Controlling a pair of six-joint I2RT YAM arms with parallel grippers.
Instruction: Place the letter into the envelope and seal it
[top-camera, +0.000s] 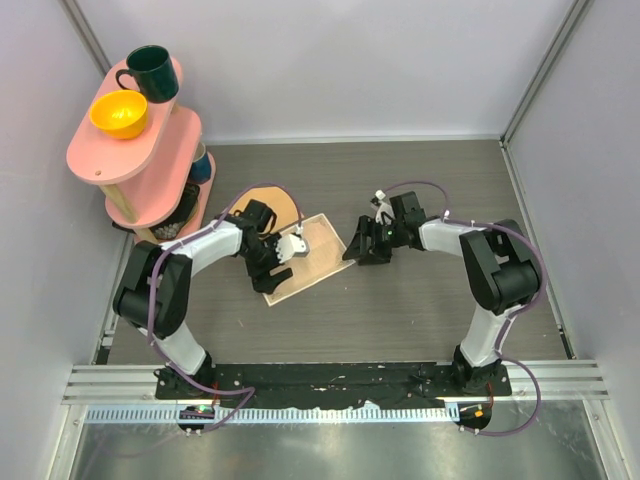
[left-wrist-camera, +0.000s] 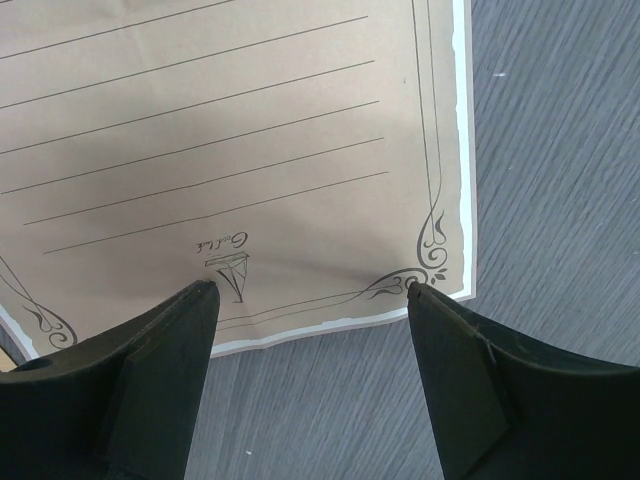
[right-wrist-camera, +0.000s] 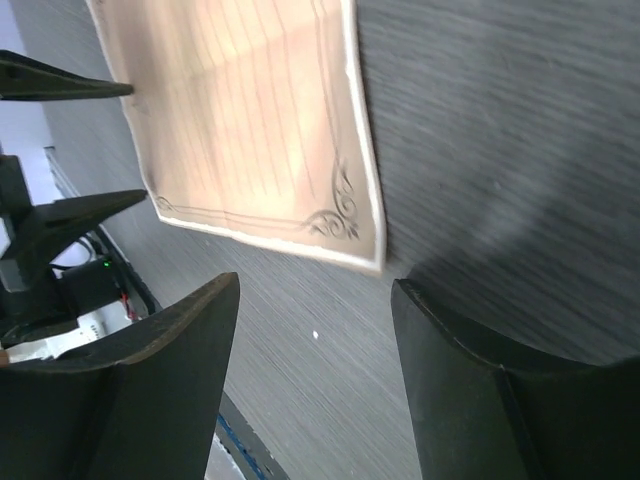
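- Letter (top-camera: 318, 248) flat on the table (top-camera: 420, 300), lined side up.
- Left gripper (left-wrist-camera: 312, 295): fingers wide, at the letter's edge.
- Right gripper (right-wrist-camera: 315, 290): fingers apart, empty, near its corner.

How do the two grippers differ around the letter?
The left gripper is at the letter's left side, the right gripper at its right. The left gripper hangs over the sheet's edge; the right gripper sits over bare table, short of it. Both are open, holding nothing.

A dark grey table (top-camera: 420, 300) bears the letter (top-camera: 318, 248) and envelope (top-camera: 288, 208).
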